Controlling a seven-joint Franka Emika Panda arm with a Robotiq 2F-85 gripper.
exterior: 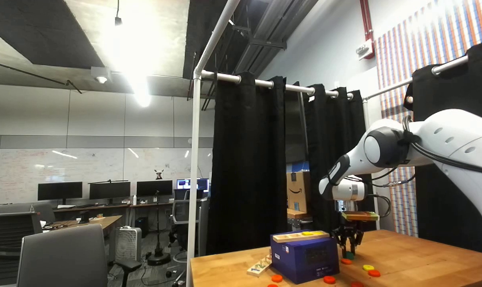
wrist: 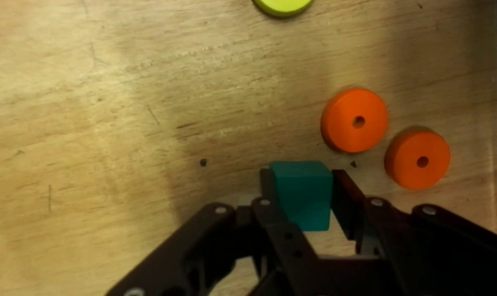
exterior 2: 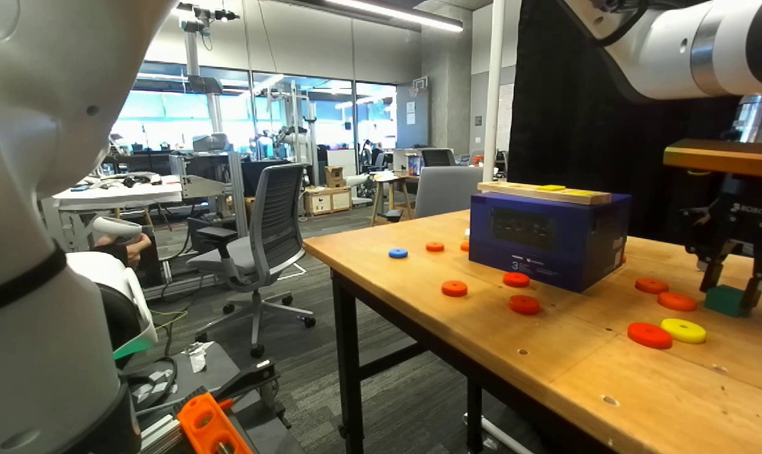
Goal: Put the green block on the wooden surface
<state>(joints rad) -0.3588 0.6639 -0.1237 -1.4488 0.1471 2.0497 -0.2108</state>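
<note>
The green block is a small teal-green cube that shows low over the wooden surface in both exterior views (exterior: 350, 256) (exterior 2: 726, 301) and in the wrist view (wrist: 303, 199). My gripper (wrist: 302, 176) points down, with a finger against each side of the block, shut on it. The gripper also shows in both exterior views (exterior: 348, 251) (exterior 2: 729, 291). The wooden surface is the broad light-brown tabletop (exterior: 420, 255) (exterior 2: 607, 362) (wrist: 129, 102). I cannot tell whether the block's underside touches the wood.
A purple-blue box (exterior: 304, 257) (exterior 2: 544, 243) stands beside the gripper, with a wooden strip (exterior 2: 519, 189) holding yellow pieces on top. Orange discs (wrist: 354, 120) (exterior 2: 677, 301) and a yellow disc (exterior 2: 683, 330) lie near the block. A small pegged board (exterior: 260, 267) lies beside the box.
</note>
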